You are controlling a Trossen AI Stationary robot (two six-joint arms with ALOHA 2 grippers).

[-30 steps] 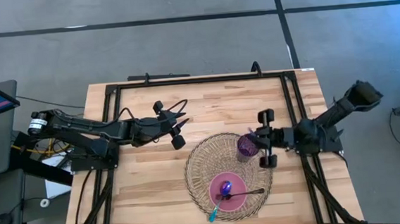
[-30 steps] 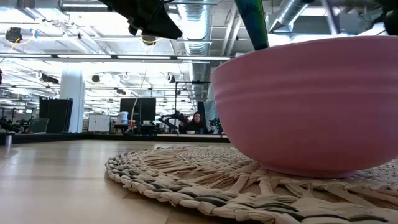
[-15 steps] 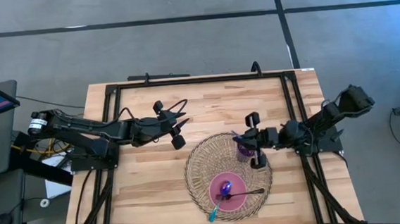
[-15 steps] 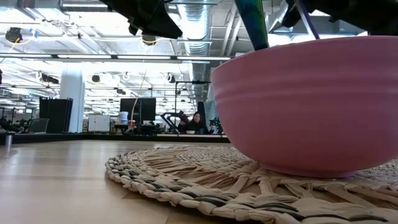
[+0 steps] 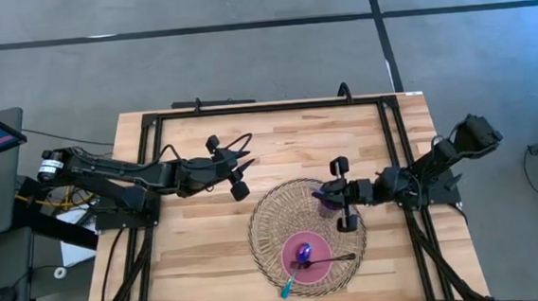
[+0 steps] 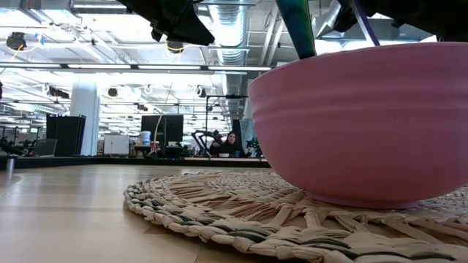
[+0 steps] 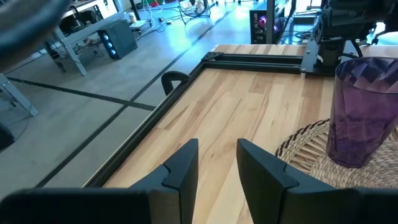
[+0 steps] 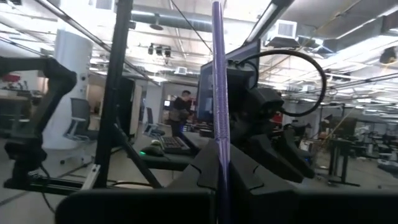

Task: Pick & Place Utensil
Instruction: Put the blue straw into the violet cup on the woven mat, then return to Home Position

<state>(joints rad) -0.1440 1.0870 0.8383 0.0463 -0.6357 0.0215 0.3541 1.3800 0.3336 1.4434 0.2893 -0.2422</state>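
A translucent purple cup point(image 5: 325, 198) point(image 7: 364, 112) stands on its base on the far part of a round woven mat point(image 5: 274, 221). A pink bowl point(image 5: 317, 272) point(image 6: 365, 124) sits on the mat's near part. It holds a dark fork point(image 5: 332, 259) and a utensil with a purple head and a teal handle point(image 5: 287, 286) that leans over the rim. My right gripper point(image 5: 341, 195) point(image 8: 219, 155) hovers at the cup, shut on a thin purple utensil point(image 8: 217, 74) point(image 6: 363, 22). My left gripper point(image 5: 234, 172) point(image 7: 217, 165) waits open, left of the mat. My right gripper pinches the purple utensil's shaft point(image 8: 217, 134) between its two fingers, which come level from the table's right and lie across it. The utensil stands nearly upright and is lifted. The gripper hides its lower end, so whether it reaches into the cup cannot be told.
A black frame point(image 5: 266, 106) runs along the table's far edge and sides. Bare wood point(image 5: 191, 251) lies left of the mat. Beyond the table in the low view is an open room with a seated person point(image 6: 232, 142) far off.
My right gripper has moved toward the table's left, from just right of the cup to over it, carrying the purple utensil upright. Most of the travel came early, then it slowed. The utensil's shaft has moved left in the low view.
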